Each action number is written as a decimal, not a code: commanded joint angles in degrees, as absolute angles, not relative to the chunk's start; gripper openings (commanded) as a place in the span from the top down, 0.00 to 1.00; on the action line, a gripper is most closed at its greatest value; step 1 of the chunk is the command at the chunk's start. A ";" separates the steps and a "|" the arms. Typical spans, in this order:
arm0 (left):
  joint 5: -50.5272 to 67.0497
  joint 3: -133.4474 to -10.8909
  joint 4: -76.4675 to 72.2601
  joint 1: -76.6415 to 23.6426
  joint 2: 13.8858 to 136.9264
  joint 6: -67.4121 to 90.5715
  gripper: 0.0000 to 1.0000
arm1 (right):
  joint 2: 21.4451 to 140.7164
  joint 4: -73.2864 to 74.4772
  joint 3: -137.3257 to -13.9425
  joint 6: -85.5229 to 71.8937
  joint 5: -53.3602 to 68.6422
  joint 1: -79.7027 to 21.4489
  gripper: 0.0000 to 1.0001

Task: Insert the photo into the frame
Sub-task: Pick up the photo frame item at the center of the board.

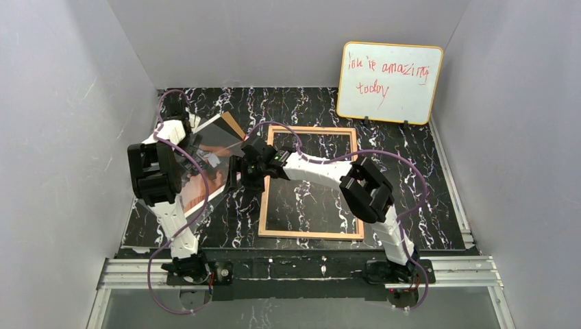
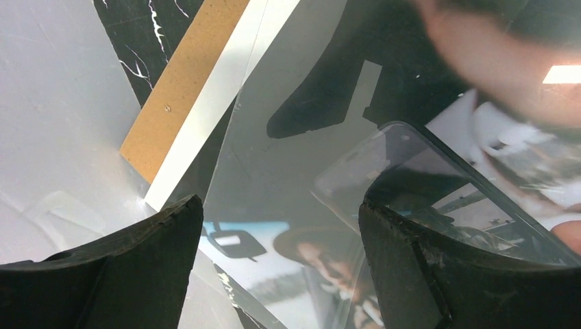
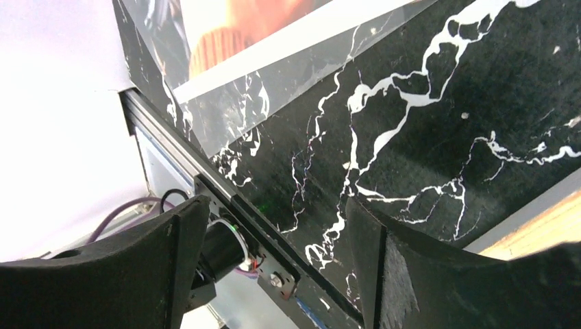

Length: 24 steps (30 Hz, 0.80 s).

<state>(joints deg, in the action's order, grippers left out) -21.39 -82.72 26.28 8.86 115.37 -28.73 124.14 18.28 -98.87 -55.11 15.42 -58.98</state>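
The left arm folds sharply at the elbow, and the left gripper (image 2: 277, 205) points down with its jaws wide and empty. The photo (image 1: 214, 140) lies flat directly beneath it. The right arm reaches leftward across the frame (image 1: 263, 212). The right gripper (image 3: 274, 205) gapes wide over bare table (image 1: 226, 219), with the photo's edge just ahead of its fingertips and the frame's rail behind it.

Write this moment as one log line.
photo: left of frame, not inserted; frame: flat, empty; left gripper: open over photo; right gripper: open
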 commanded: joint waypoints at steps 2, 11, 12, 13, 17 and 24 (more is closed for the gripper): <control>-20.49 -78.03 27.16 8.94 115.21 -29.41 0.19 | 126.05 10.14 -95.63 -59.01 14.96 -58.61 0.20; -19.91 -75.41 27.32 8.96 114.62 -30.58 0.20 | 129.48 2.23 -93.14 -61.39 9.21 -58.79 0.23; -19.73 -75.44 27.43 9.00 114.72 -30.59 0.21 | 129.81 1.25 -92.90 -61.74 8.68 -58.81 0.24; -19.51 -75.44 27.66 8.97 114.80 -30.65 0.21 | 130.08 0.61 -92.57 -62.19 8.03 -58.93 0.24; -19.34 -75.29 28.16 8.92 114.91 -31.05 0.21 | 130.42 -5.66 -89.91 -64.16 5.81 -59.05 0.25; -18.80 -75.02 28.81 8.94 114.88 -31.86 0.21 | 133.08 -9.98 -90.85 -66.40 2.82 -59.23 0.30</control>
<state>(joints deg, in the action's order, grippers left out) -21.26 -78.35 22.26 8.49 113.14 -31.35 130.15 -6.72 -90.94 -65.06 7.18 -58.92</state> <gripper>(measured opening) 0.788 0.715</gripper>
